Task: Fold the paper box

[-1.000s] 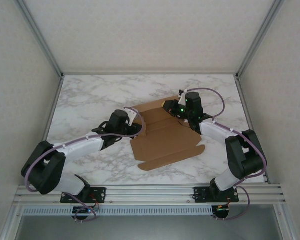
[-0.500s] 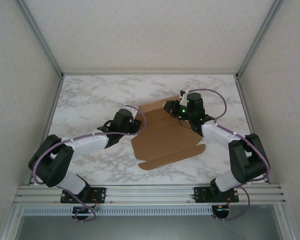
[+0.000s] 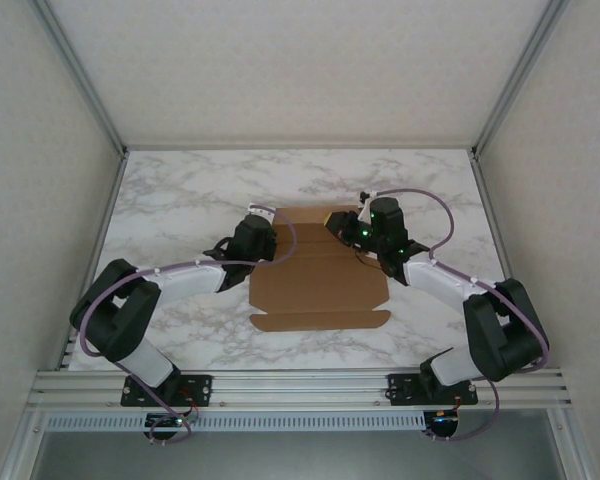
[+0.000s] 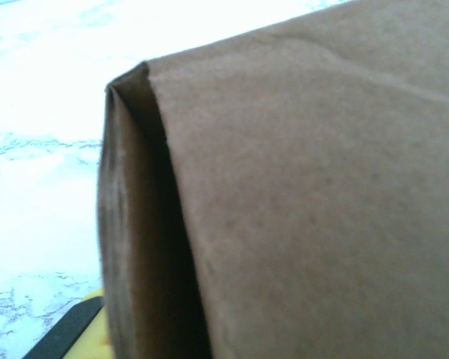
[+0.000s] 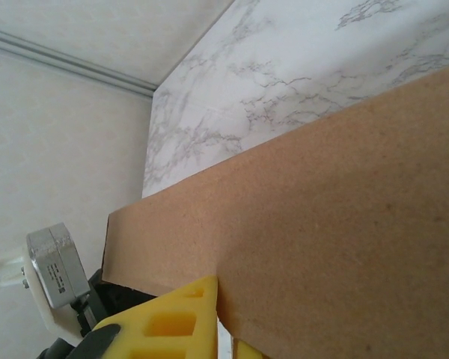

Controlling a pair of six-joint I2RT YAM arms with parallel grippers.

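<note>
Paper box [image 3: 318, 283] partly folded on marble table [image 3: 175, 195], mid-table, edges square to it. Left gripper [image 3: 267, 237] at box's far-left corner; right gripper [image 3: 340, 224] at middle of far side. One long flap along near edge.

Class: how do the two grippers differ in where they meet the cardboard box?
The left gripper meets the paper box at its far left corner, the right gripper near the middle of its far side. The right gripper's yellow pad sits against the cardboard edge; the left's grip is hidden. Both reach the far edge.
</note>
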